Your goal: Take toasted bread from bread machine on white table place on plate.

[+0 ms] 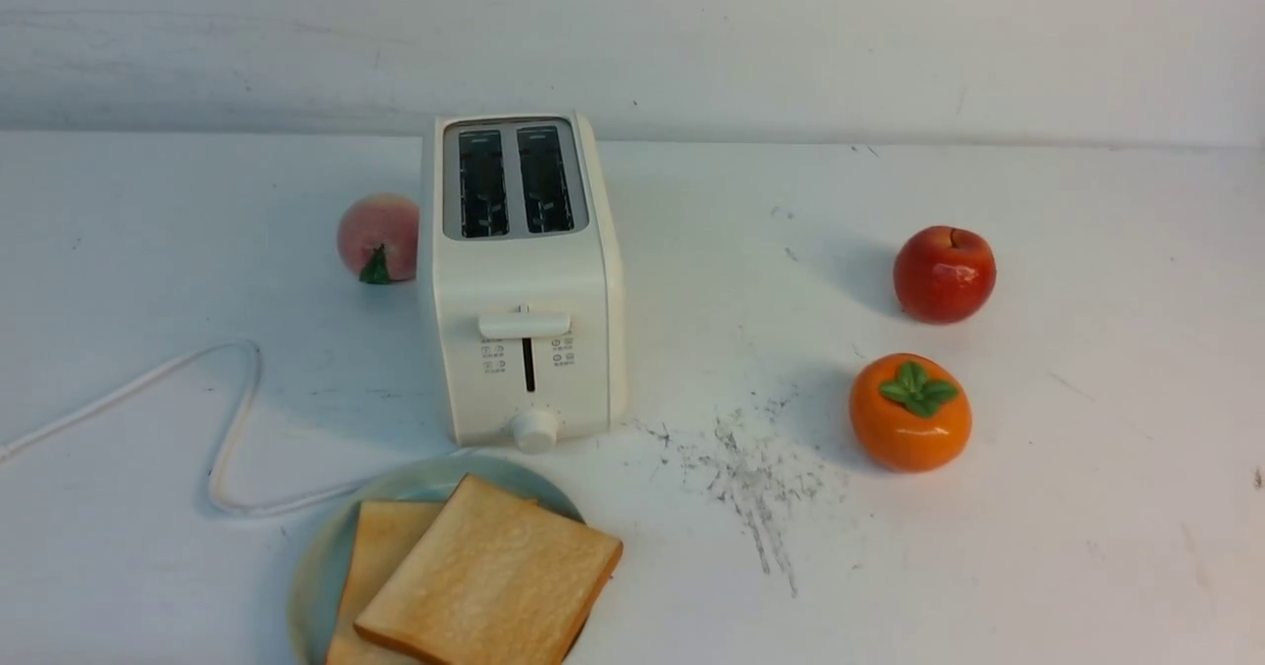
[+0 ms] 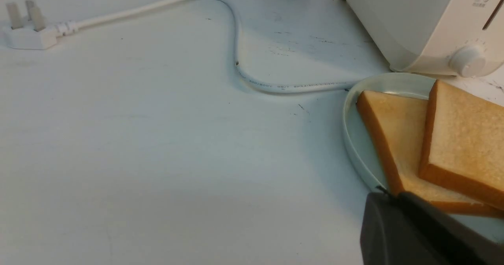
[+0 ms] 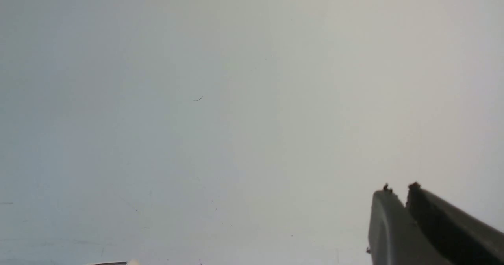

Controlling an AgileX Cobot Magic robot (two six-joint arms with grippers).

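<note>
Both pincers [image 2: 388,196] [image 3: 397,190] have matte dark-grey tapered fingers.

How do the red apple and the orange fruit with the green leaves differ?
The apple is deep red and glossy with a small stem; the orange fruit is squatter and topped with green leaves. The apple sits farther back on the table, the orange fruit nearer the camera. Both are round, shiny and standing upright.

The bread machine [image 1: 524,280] looks smooth matt cream plastic with a brushed metal top, the toasted bread [image 1: 489,571] porous and dry, the worktop [image 1: 1038,507] matt and scuffed.
</note>
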